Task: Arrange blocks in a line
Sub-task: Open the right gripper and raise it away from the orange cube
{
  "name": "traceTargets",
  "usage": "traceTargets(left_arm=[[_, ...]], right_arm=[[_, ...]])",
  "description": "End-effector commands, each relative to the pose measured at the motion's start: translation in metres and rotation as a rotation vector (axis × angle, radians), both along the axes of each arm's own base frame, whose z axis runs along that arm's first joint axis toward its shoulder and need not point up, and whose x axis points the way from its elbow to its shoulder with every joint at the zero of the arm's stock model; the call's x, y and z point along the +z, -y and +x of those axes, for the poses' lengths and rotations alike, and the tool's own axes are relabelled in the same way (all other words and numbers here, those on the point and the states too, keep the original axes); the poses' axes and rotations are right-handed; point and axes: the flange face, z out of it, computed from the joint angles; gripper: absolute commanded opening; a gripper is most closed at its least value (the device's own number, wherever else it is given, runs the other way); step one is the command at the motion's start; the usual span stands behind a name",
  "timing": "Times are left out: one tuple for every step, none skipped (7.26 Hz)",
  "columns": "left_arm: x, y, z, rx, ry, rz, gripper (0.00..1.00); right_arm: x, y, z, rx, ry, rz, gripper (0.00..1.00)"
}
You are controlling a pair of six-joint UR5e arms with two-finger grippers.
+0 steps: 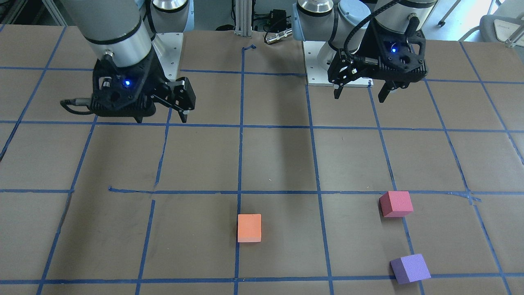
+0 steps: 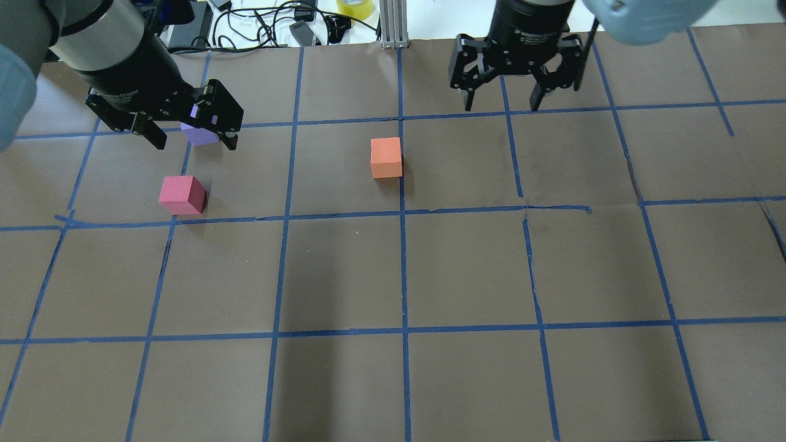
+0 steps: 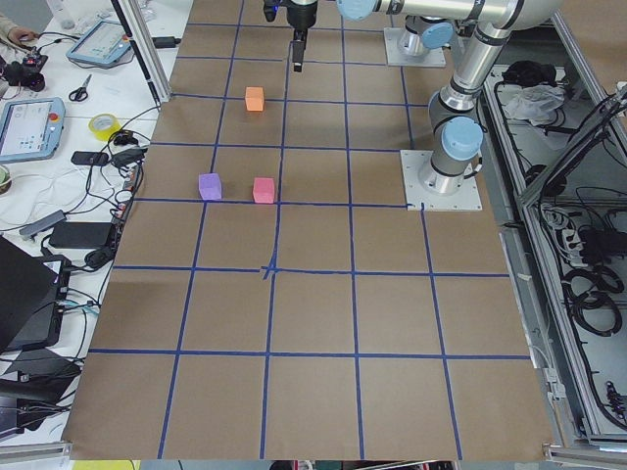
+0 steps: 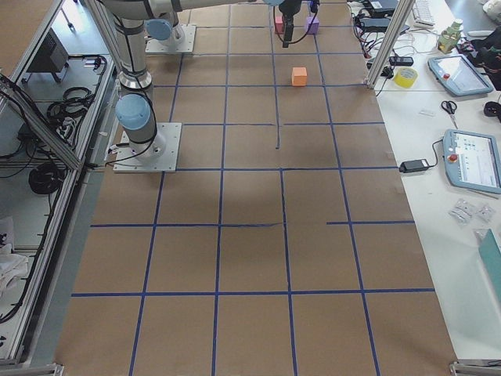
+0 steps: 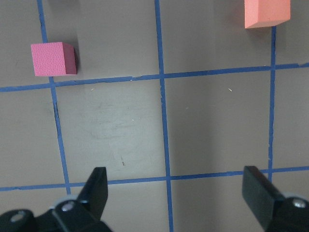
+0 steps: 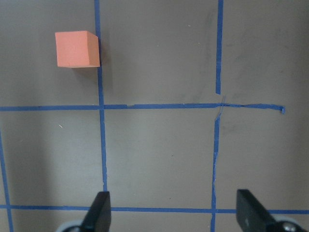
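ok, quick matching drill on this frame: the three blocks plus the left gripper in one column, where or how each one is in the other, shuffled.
Column 1
1. orange block
2. pinkish red block
3. purple block
4. left gripper

Column 2
A. farthest out from the robot
B. open, holding nothing
C. against the middle tape line, apart from the other two
D. on the robot's left side, closer in than its neighbour

Pairs: 1-C, 2-D, 3-A, 4-B
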Motion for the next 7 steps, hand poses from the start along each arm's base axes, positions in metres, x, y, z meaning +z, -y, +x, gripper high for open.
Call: traceTargets(left_arm=[[0.0,-0.001,0.002,-0.026,0.001,0.001,1.0],[-0.003,0.0,0.002,-0.108,0.006,0.005,1.0],[-0.004,0.002,0.0,-0.069,0.008,0.008,1.0],[-0.01,0.013,-0.001,-0.023,0.008,0.02,1.0],[-0.022,0.022,-0.002,-0.003,0.0,0.037,1.0],[-0.03,0.037,-0.005,0.037,-0.021,0.008,1.0],[-0.044,0.051,-0.013,0.028,-0.056,0.016,1.0]], right_arm=[[0.0,-0.033,-0.03,0.022,-0.005,-0.099,1.0],[0.001,-0.03,-0.036,0.018,-0.032,-0.115,1.0],[0.001,-0.03,-0.037,0.015,-0.034,-0.117,1.0],[0.001,-0.03,-0.037,0.015,-0.03,-0.118,1.0],[0.004,-0.029,-0.037,0.012,-0.027,-0.124,1.0],[0.007,-0.028,-0.039,0.009,-0.028,-0.128,1.0],[0.009,-0.024,-0.04,0.01,-0.034,-0.129,1.0]])
